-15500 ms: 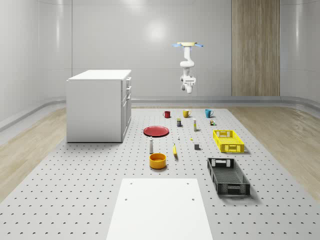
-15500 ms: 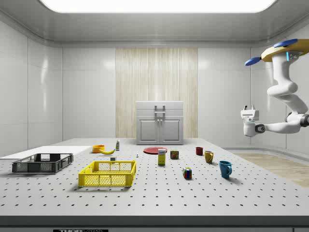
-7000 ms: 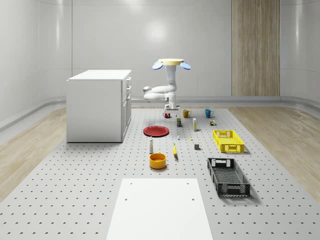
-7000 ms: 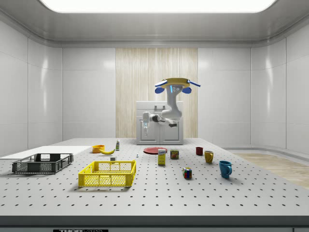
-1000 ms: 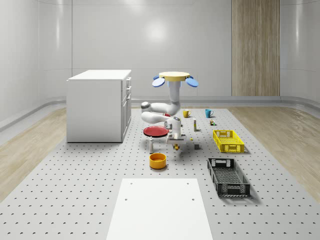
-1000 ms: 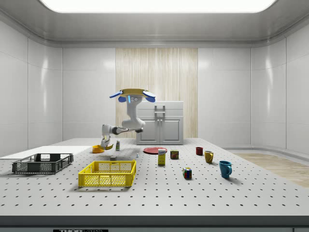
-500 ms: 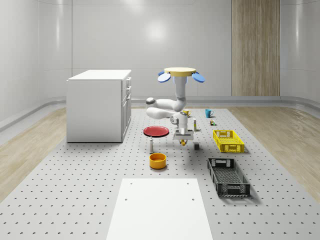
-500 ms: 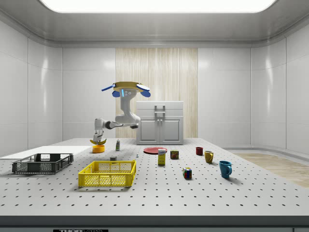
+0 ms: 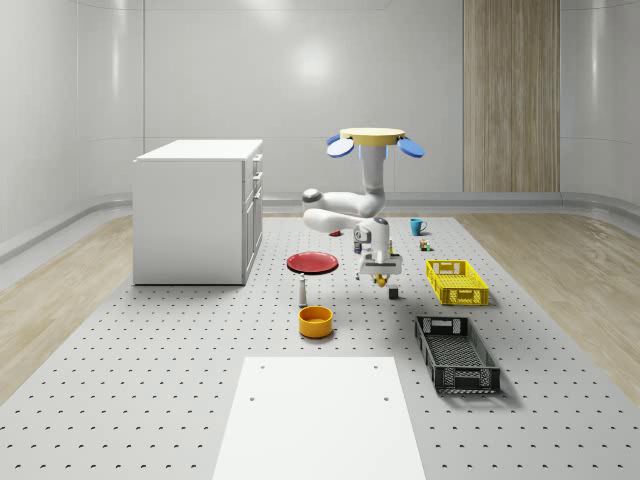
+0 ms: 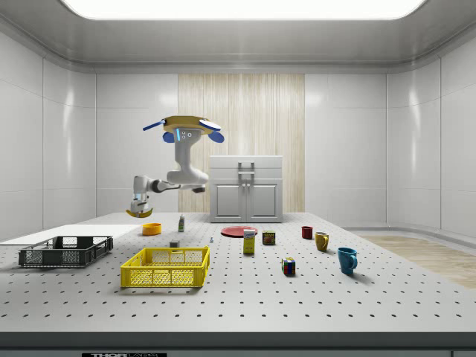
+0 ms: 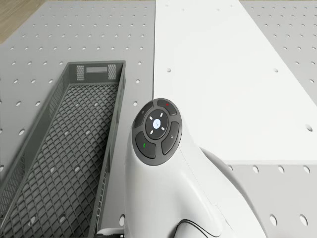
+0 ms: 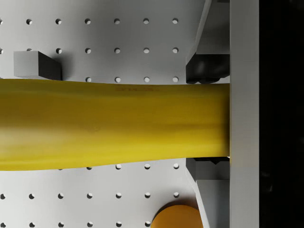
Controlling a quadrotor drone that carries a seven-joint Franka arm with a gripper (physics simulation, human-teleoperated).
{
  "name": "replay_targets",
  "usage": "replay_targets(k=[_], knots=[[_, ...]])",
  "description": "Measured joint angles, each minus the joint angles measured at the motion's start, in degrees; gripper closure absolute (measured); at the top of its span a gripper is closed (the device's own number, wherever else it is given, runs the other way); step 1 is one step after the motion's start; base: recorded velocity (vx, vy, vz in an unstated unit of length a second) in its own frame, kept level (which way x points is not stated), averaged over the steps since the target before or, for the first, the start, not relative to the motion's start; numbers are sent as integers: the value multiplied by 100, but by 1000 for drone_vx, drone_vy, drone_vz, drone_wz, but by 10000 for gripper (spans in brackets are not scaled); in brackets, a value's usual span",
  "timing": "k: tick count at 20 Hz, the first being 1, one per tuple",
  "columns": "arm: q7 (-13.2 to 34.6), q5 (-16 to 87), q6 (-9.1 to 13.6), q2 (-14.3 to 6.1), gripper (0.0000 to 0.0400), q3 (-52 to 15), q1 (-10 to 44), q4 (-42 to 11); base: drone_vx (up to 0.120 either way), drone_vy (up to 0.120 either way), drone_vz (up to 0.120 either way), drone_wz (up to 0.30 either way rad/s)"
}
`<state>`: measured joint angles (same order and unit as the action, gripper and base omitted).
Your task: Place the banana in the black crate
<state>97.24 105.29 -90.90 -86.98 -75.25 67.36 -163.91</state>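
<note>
The yellow banana (image 12: 114, 123) lies crosswise between my gripper's (image 12: 207, 118) dark pads (image 12: 207, 67), and the gripper is shut on it. In the whole-scene view the drone (image 9: 372, 136) hovers above the table with the arm bent down. The gripper (image 9: 381, 274) holds the banana (image 9: 381, 283) in the air, above a small grey block (image 9: 394, 293). The black crate (image 9: 456, 352) stands nearer the front, to the whole-scene view's right of the gripper. In the side view the gripper (image 10: 138, 206) with the banana (image 10: 136, 214) hangs above the orange bowl (image 10: 152, 229), and the black crate (image 10: 65, 251) sits lower left. The drone view has the black crate (image 11: 64, 148) beside the arm (image 11: 163, 163).
A yellow crate (image 9: 457, 282) stands behind the black one. An orange bowl (image 9: 315, 320), a red plate (image 9: 312, 262) and a small bottle (image 9: 302, 291) lie toward the whole-scene view's left. A white cabinet (image 9: 198, 210) stands at the back left, a white slab (image 9: 320, 415) at the front. Mugs stand further back.
The drone and arm have shifted to the whole-scene view's right, toward the crates, carrying the banana. In the side view the gripper has risen and moved left, past the orange bowl.
</note>
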Motion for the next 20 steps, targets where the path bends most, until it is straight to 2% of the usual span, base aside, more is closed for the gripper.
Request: replay_targets(k=[20], knots=[[7,-15,-29,-32,199,-7,9,1,120,120,0,0]])
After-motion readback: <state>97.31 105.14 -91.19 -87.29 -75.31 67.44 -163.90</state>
